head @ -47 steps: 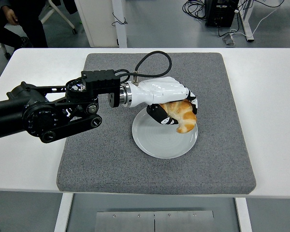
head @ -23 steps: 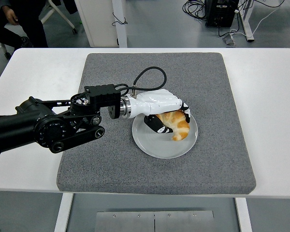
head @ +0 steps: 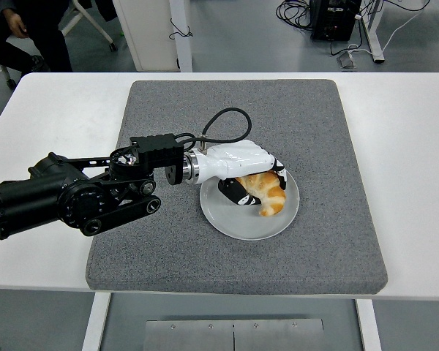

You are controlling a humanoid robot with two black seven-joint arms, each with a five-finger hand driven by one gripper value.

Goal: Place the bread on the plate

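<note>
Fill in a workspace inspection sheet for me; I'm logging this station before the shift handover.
Surface: white table with a grey mat laid on it.
Job's things: croissant lies over the white plate, which sits on the mat.
Clutter: nothing seen on the table.
Hands: left hand over the plate, fingers curled on the croissant; right hand not in view.
Cables: black cable loop at the left wrist; loose cables on the floor behind the table.
Surroundings: a person at the top left; a chair base and a black box on the floor.
</note>
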